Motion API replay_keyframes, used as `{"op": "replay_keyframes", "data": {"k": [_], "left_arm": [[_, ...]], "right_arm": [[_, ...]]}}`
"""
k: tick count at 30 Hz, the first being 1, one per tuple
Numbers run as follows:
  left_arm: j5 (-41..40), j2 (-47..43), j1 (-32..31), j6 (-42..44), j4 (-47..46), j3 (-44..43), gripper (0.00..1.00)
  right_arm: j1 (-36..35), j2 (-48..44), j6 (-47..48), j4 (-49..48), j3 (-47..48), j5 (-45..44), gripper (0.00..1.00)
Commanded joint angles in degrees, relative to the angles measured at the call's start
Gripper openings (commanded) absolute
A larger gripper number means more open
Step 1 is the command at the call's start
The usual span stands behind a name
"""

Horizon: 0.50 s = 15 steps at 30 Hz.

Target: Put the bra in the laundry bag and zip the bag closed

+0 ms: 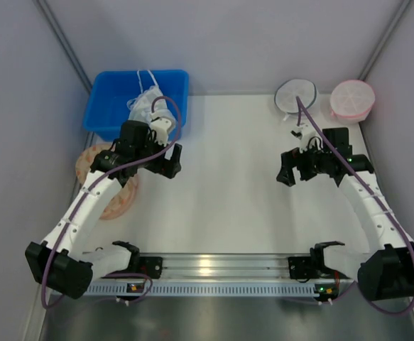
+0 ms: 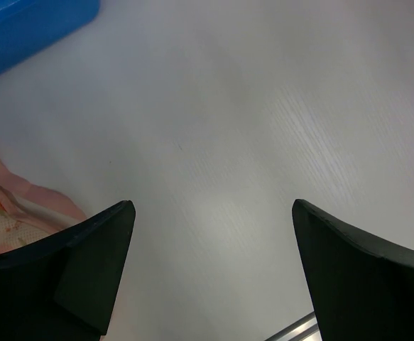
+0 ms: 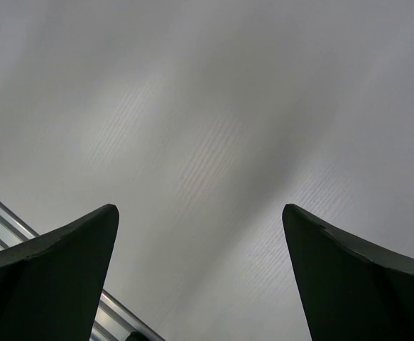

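The laundry bag [image 1: 101,186], peach-pink with a floral print, lies at the table's left edge, partly under my left arm. Its edge also shows at the lower left of the left wrist view [image 2: 4,202]. The white bra is in the blue bin at the back left. My left gripper [image 1: 165,163] is open and empty over bare table, right of the bag; the left wrist view shows its jaws wide apart [image 2: 212,207]. My right gripper [image 1: 297,171] is open and empty over bare table at the right, and its jaws are also wide apart in the right wrist view [image 3: 198,210].
A blue bin [image 1: 107,106] at the back left holds the white bra with thin string straps [image 1: 145,103]. A round white mesh pouch with a dark rim [image 1: 295,95] and a round pink mesh pouch [image 1: 352,99] sit at the back right. A metal rail [image 1: 221,266] runs along the near edge.
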<state>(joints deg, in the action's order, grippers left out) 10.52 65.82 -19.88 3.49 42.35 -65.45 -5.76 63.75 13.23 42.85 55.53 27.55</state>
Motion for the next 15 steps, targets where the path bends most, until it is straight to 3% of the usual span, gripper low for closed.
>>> {"op": "replay_keyframes", "data": {"k": [1, 8, 11, 15], "left_arm": [[-2.4, -1.4, 0.1, 1.2, -0.3, -1.0, 0.98], [-14.1, 3.2, 3.3, 4.6, 6.9, -2.4, 0.98], [-15.9, 5.9, 10.0, 6.1, 8.9, -2.6, 0.97], [-16.7, 11.2, 22.1, 8.3, 8.6, -3.2, 0.88]], "right_arm": [[0.7, 0.4, -0.4, -1.9, 1.2, 1.2, 0.99], [0.6, 0.7, -0.2, -1.9, 0.7, 0.6, 0.99], [0.7, 0.8, -0.4, -1.7, 0.7, 0.6, 1.0], [0.6, 1.4, -0.5, -1.8, 1.0, 0.9, 0.99]]}}
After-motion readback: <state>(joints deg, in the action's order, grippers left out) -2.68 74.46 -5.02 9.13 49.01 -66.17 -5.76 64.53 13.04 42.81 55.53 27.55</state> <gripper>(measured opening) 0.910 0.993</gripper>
